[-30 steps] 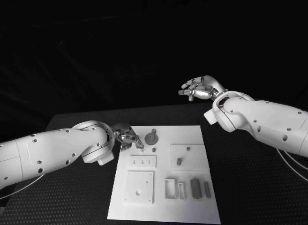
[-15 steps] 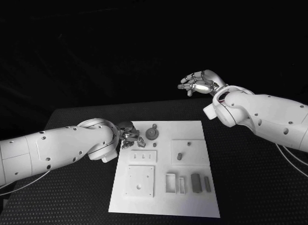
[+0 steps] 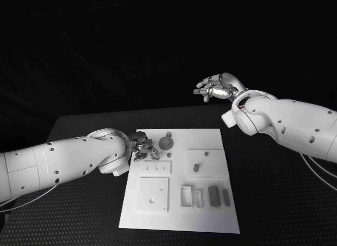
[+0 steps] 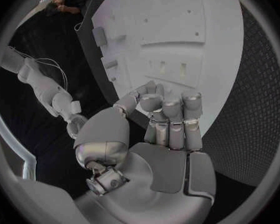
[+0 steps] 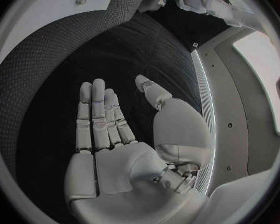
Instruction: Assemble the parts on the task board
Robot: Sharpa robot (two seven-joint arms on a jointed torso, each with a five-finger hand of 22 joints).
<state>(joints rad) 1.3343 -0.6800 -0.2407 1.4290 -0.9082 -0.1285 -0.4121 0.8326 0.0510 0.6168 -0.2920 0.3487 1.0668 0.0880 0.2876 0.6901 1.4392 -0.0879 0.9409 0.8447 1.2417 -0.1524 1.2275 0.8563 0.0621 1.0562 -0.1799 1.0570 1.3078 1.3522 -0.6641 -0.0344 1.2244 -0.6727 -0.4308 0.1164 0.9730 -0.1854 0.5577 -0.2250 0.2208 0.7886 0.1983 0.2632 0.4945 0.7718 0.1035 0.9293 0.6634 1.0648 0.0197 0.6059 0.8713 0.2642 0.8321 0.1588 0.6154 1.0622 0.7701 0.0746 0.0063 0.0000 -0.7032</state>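
From the head view we see our left hand point(image 3: 141, 148) curled at the task board's point(image 3: 205, 215) far left corner, the round part point(image 3: 166, 142) just beside its fingers toward the board's middle, while our right hand point(image 3: 218, 88) hangs open, well apart, beyond the board. At the left wrist, the fingers point(image 4: 171, 115) bunch over the board edge, so we cannot tell whether they pinch anything. At the right wrist, the palm point(image 5: 124, 164) lies flat and empty.

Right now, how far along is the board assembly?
Early, by the look of it. Several grey parts lie loose near the front edge of the white board, not fitted. The left robot hand is curled at the board's far left corner beside the round disc; whether it holds anything is unclear. The right robot hand is raised, open and empty.
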